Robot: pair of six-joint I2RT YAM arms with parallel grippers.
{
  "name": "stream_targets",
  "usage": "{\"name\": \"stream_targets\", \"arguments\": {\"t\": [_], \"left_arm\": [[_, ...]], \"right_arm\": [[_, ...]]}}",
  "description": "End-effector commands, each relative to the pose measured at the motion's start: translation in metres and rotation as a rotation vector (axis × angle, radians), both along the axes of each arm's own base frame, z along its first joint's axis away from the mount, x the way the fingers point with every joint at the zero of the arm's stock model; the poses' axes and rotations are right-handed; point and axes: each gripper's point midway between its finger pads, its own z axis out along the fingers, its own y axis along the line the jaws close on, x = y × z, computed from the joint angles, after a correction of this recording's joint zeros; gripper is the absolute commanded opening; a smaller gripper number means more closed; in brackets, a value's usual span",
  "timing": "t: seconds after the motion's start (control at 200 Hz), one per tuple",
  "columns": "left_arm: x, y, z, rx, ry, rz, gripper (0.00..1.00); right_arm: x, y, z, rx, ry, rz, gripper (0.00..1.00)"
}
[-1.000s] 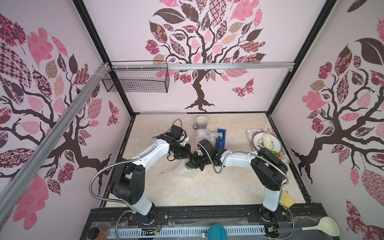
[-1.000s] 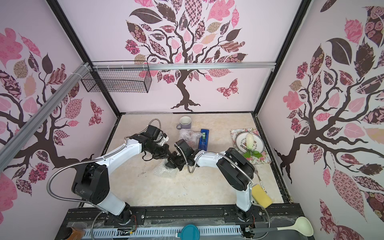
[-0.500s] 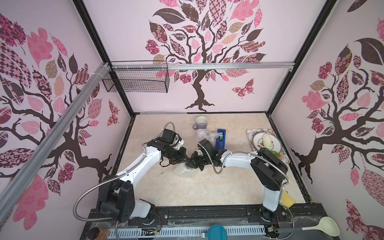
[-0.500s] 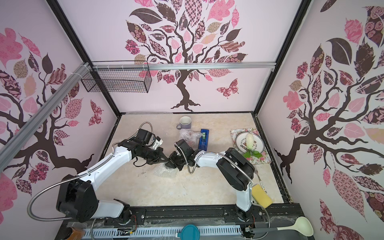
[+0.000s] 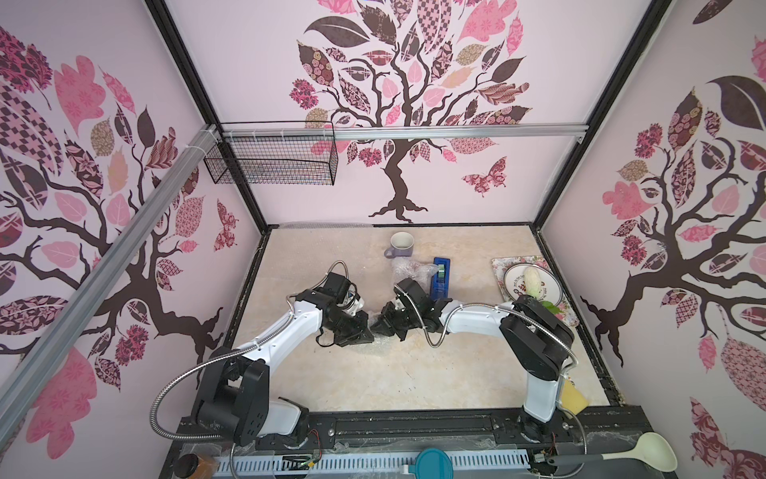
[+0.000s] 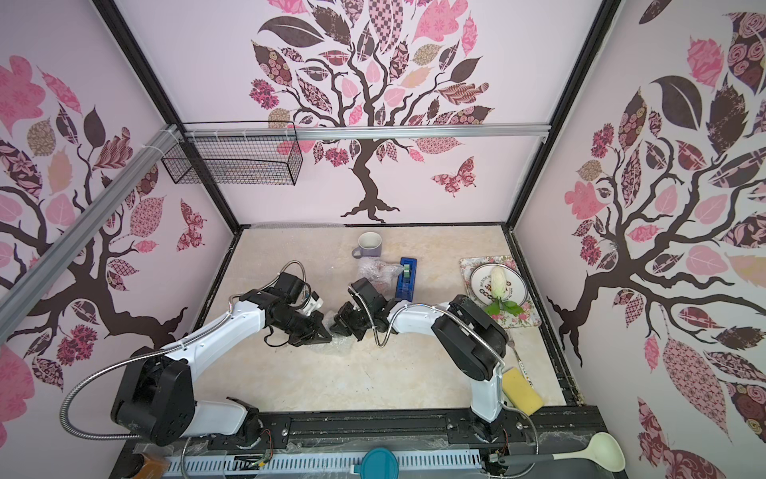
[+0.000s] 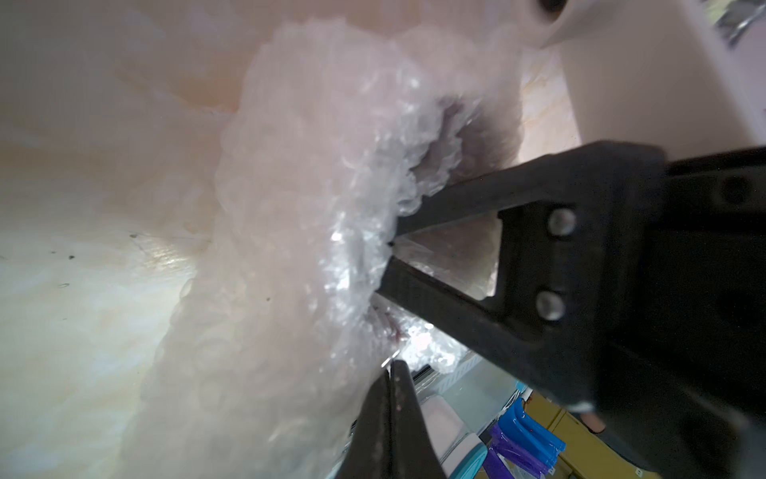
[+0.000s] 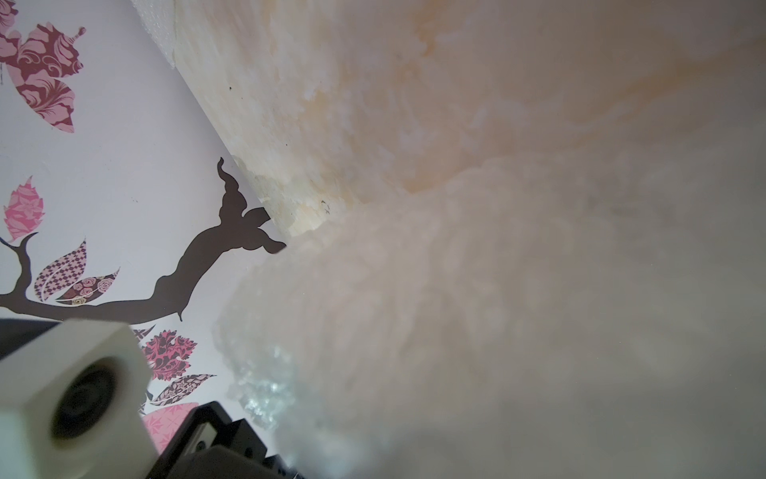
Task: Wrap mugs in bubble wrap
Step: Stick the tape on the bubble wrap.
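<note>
Two-arm wrap step | left gripper (image 7: 389,242) pinches bubble wrap (image 7: 290,207); right gripper (image 5: 376,327), 3 o'clock, pressed together | I fear opposing pulls tearing it

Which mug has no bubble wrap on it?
The pale lavender mug, upright near the back wall, is bare. The bundle beside the blue tape dispenser and the one pinched by the left claw are covered in bubble wrap.
</note>
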Motion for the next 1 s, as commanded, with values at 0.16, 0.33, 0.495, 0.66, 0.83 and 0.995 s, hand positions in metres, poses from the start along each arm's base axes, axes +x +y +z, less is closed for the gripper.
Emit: {"name": "stream_targets", "arguments": {"t": [0.16, 0.33, 0.495, 0.66, 0.83, 0.995], "left_arm": [[-0.020, 0.018, -0.037, 0.156, 0.068, -0.038, 0.00], [-0.010, 0.012, -0.024, 0.113, 0.049, -0.012, 0.00], [-0.011, -0.014, 0.041, -0.108, -0.047, -0.032, 0.00], [-0.034, -0.010, 0.044, -0.120, -0.001, -0.066, 0.00], [-0.006, 0.011, 0.052, 0.000, -0.092, 0.016, 0.00], [0.034, 0.025, 0.050, 0.077, -0.192, 0.112, 0.00]], "right_arm": [[-0.006, -0.014, -0.041, -0.113, 0.087, -0.042, 0.00], [-0.006, -0.015, -0.038, -0.114, 0.081, -0.047, 0.00], [-0.006, -0.018, -0.037, -0.131, 0.078, -0.043, 0.00], [-0.007, -0.017, -0.038, -0.140, 0.081, -0.038, 0.00], [-0.008, -0.019, -0.040, -0.152, 0.083, -0.039, 0.00], [-0.007, -0.020, -0.040, -0.151, 0.086, -0.042, 0.00]]}}
